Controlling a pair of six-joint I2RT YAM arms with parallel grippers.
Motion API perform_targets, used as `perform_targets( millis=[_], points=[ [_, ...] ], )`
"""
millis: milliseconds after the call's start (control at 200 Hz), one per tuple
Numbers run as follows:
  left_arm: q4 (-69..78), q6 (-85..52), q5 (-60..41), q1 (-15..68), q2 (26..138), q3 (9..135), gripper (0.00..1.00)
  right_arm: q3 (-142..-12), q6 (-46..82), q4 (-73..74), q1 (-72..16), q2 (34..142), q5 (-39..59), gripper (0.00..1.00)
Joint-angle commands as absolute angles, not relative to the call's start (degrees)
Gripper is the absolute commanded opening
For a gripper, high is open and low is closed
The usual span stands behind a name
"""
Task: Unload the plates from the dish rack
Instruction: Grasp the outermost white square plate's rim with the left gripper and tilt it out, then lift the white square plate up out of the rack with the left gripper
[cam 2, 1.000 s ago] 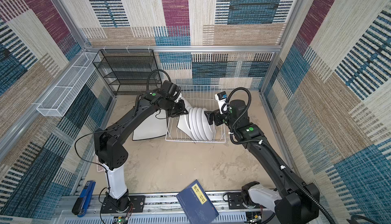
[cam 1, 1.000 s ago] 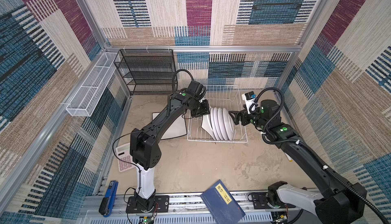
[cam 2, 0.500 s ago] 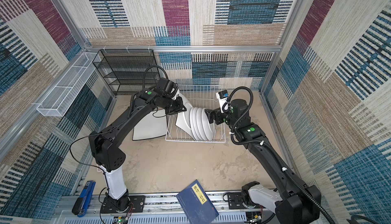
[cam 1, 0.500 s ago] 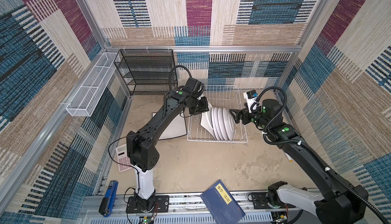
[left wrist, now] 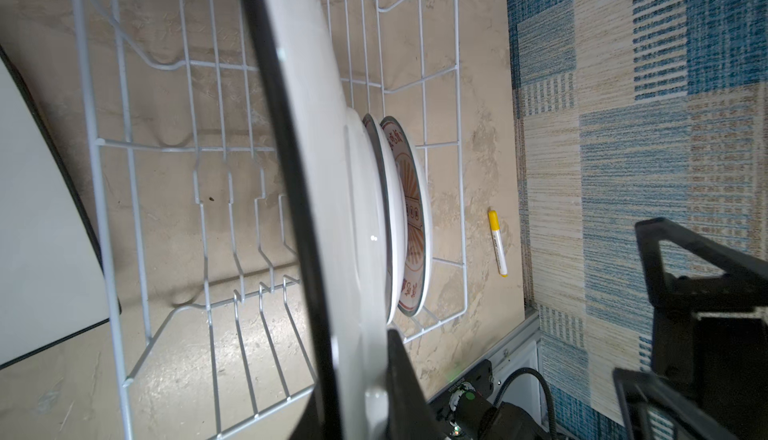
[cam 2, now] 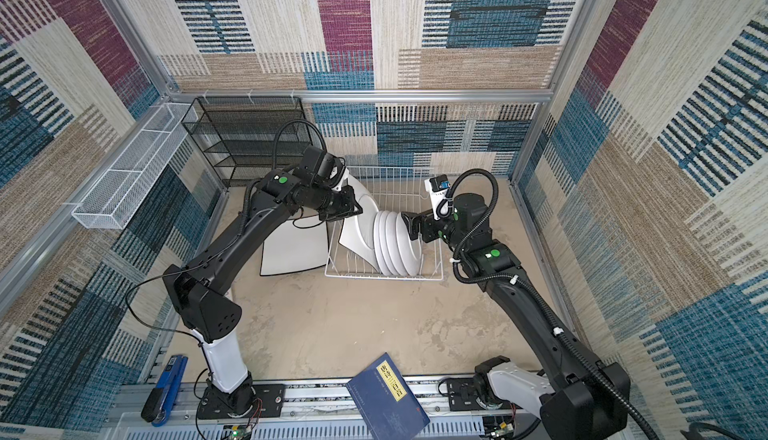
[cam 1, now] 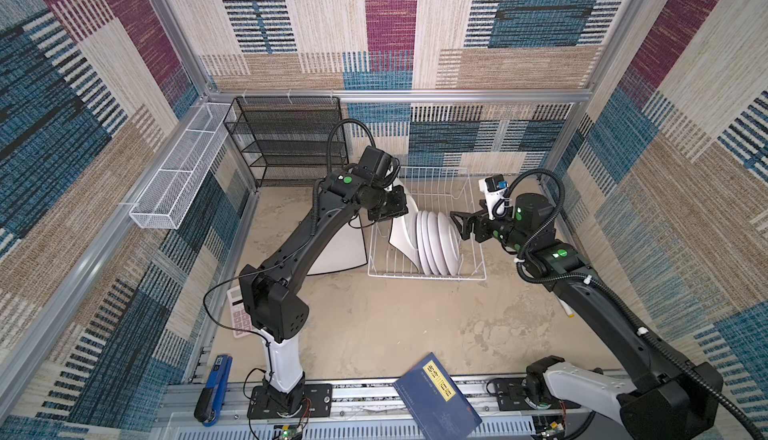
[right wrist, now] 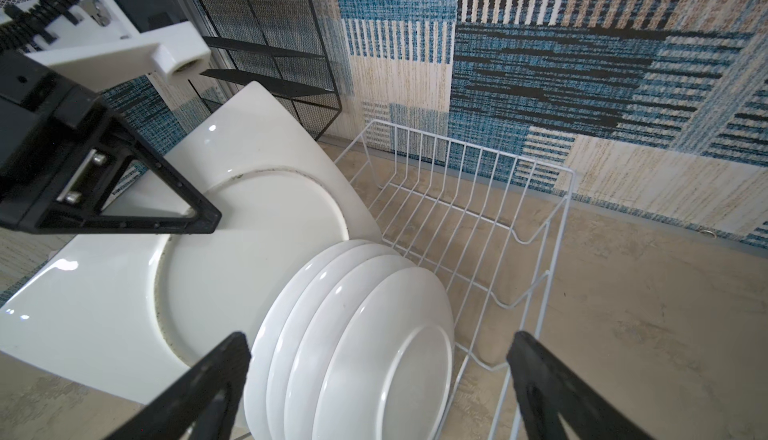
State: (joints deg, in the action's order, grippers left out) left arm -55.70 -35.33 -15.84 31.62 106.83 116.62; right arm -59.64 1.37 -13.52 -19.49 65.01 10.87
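Only the left wrist view shows the round plates' (left wrist: 410,213) orange print; both top views show white backs. Mid-frame in the dish rack (cam 1: 428,278), the square plate (cam 1: 404,232) stands tilted, white face rightward, edge running top-to-bottom, pinched by the left fingers (right wrist: 124,225). The right fingers (right wrist: 540,375) gape wide, holding nothing.

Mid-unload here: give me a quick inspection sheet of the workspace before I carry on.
Surface: beige tabletop, stained.
Job's things: dish rack holds four round plates upright and a tilted square plate; second square plate lies flat beside it.
Clutter: blue book, calculator, stapler, yellow marker.
Grippers: left claw shut on the tilted square plate; right claw open near the round plates, holding nothing.
Cables: corrugated loops over both wrists; thin wire crosses the calculator.
Surroundings: black mesh shelf, white mesh tray, patterned walls.
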Motion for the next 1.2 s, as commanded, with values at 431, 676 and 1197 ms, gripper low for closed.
perform_targets(
  millis=[431, 676, 1197],
  points=[
    [-53.74, -31.79, -14.23, 30.81, 103.6, 118.05, 0.0, -60.82, 4.25, -10.38, -19.59, 66.23, 12.2, 0.99],
    [-53.74, -30.96, -13.44, 30.38, 102.22, 118.9, 0.0, -61.85, 6.72, -9.65, -19.59, 67.34, 13.62, 0.99],
    [-53.77, -21.45, -10.28, 28.83, 100.87, 123.47, 0.0, -67.6, 17.04, -12.25, -19.52, 73.16, 16.99, 0.99]
  ],
)
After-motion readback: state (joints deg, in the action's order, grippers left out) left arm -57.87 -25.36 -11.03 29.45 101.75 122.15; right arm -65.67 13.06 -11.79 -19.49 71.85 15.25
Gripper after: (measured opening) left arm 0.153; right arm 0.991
